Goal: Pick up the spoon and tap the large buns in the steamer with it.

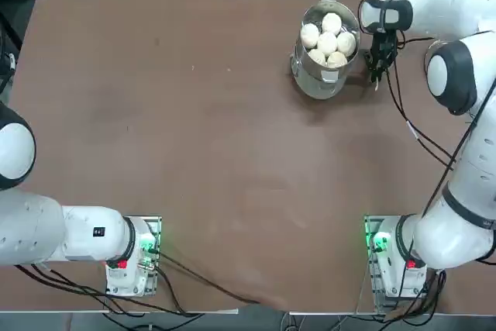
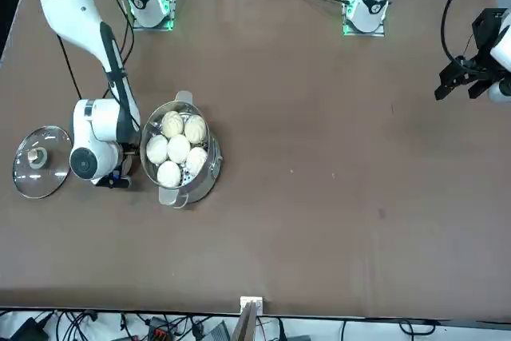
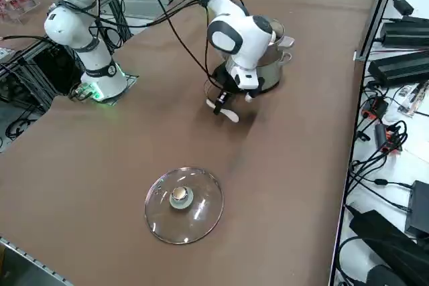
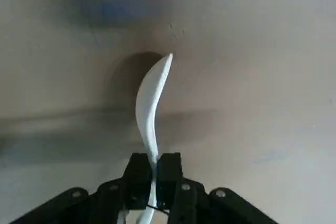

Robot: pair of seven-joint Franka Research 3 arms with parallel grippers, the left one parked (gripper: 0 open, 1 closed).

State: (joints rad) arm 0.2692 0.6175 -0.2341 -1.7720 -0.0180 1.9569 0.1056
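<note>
Spoon [image 4: 150, 106] is clamped by its handle in the right gripper [image 4: 155, 179], low beside the steamer [image 3: 271, 65] at upper centre.

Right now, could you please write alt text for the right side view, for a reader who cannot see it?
The right gripper, shut on the white spoon, is low over the brown table beside the steel steamer. A round glass lid with a metal knob lies flat on the table, apart from them and nearer the camera.
</note>
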